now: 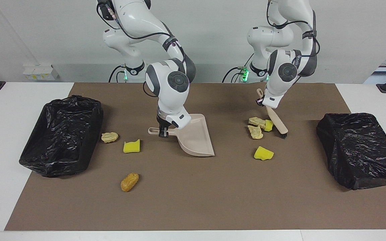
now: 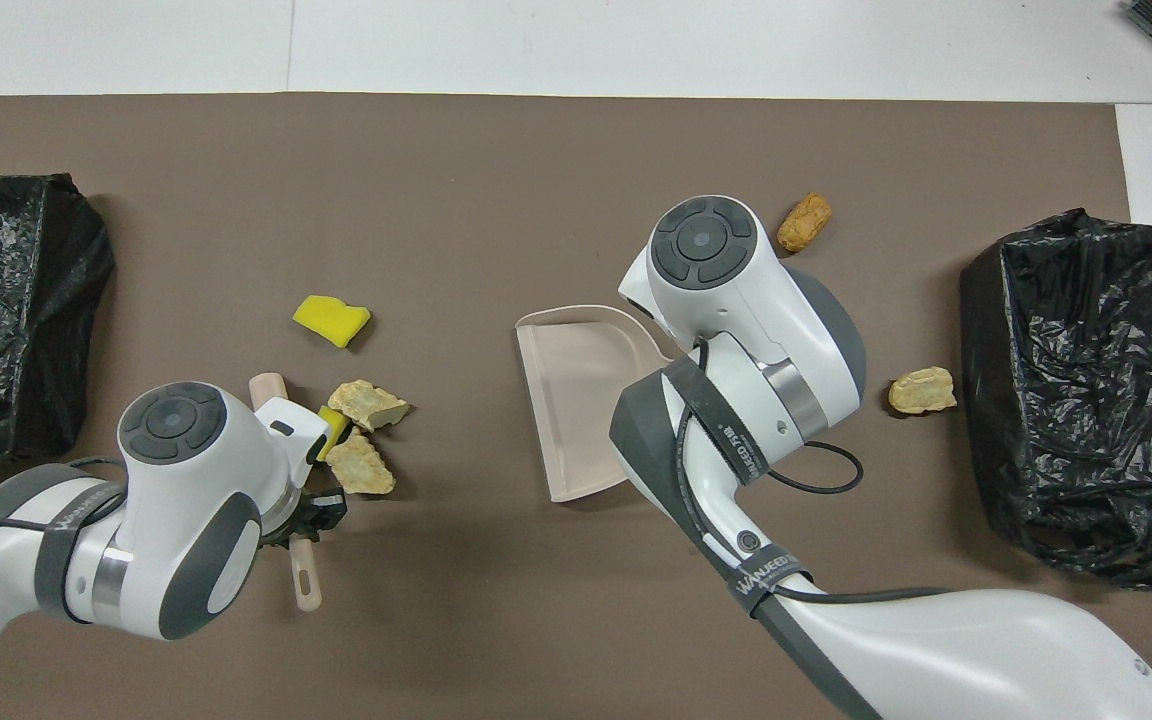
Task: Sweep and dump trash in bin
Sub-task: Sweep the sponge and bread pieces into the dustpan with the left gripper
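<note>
My right gripper (image 1: 163, 131) is shut on the handle of the beige dustpan (image 1: 194, 138) (image 2: 576, 400) mid-mat, its mouth toward the left arm's end. My left gripper (image 1: 263, 102) (image 2: 321, 508) is shut on the brush (image 1: 276, 122) (image 2: 304, 582), whose bristles touch a cluster of two tan lumps (image 1: 255, 131) (image 2: 360, 467) and a small yellow chunk (image 1: 268, 125) (image 2: 332, 427). A yellow sponge (image 1: 263, 153) (image 2: 331, 320) lies farther out. Near the right arm's end lie a tan lump (image 1: 109, 137) (image 2: 922, 390), a yellow sponge (image 1: 131, 146) and a golden-brown lump (image 1: 129, 181) (image 2: 804, 222).
A black-bagged bin (image 1: 62, 134) (image 2: 1086, 380) stands at the right arm's end of the brown mat, and another black-bagged bin (image 1: 357, 147) (image 2: 6, 300) at the left arm's end. The right arm hides one yellow sponge in the overhead view.
</note>
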